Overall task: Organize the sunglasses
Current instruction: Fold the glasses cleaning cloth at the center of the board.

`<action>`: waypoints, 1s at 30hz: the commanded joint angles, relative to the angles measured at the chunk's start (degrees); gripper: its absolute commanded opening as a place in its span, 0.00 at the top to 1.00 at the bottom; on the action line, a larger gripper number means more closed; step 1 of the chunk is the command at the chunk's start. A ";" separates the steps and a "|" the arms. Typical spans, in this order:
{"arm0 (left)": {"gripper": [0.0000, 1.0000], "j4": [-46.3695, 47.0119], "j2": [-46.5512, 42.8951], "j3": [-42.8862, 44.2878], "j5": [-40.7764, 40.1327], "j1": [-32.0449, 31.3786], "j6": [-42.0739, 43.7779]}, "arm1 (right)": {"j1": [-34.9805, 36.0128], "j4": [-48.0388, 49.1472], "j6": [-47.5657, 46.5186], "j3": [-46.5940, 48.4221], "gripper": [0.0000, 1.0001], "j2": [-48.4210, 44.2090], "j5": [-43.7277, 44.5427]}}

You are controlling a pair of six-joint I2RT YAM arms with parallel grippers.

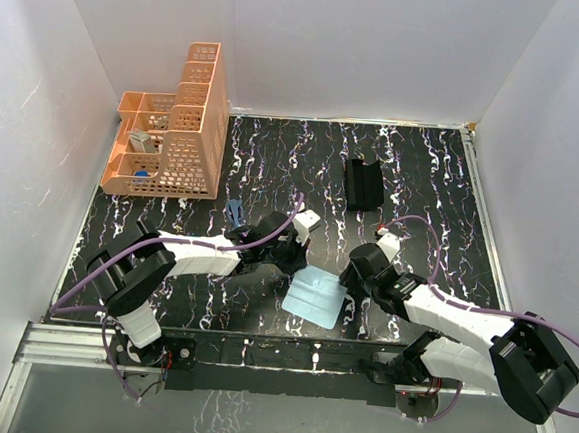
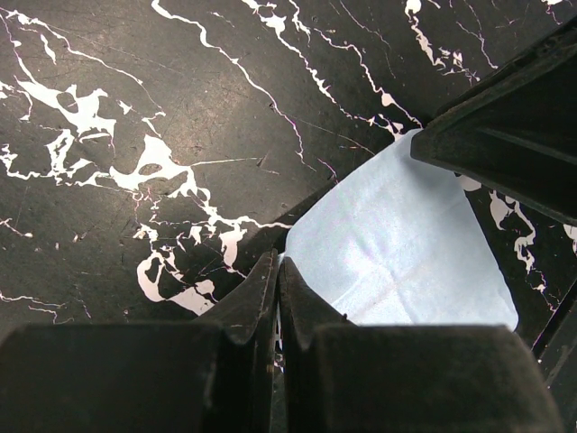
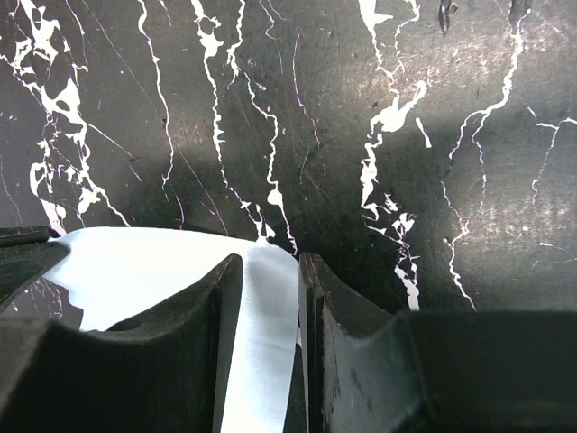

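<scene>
Just small, dark-blue folded sunglasses [image 1: 235,212]

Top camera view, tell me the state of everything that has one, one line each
Sunglasses: folded, lying on the table, untouched.
Glasses case: open, lying apart from the sunglasses.
Cloth: spread on the table, pinched at one corner.
Left gripper: fingers shut on the cloth.
Right gripper: fingers closing on the cloth.

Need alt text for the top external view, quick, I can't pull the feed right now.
Both arms reach inward over a light blue cloth near the front of the black marbled table, the left claw and right claw at its edges. The sunglasses, a black case and an orange organizer lie beyond.
</scene>
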 commanded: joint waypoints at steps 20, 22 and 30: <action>1.00 -0.18 -1.20 0.33 1.42 -0.16 0.19 | -0.15 0.81 -0.23 -1.45 0.84 0.47 -0.33; 1.00 -0.34 -1.15 0.36 1.42 -0.20 0.27 | -0.14 0.60 -0.37 -1.47 0.85 0.33 -0.08; 1.00 -0.10 -1.13 0.16 1.51 -0.11 0.25 | -0.13 1.11 -0.67 -1.60 0.89 1.02 0.06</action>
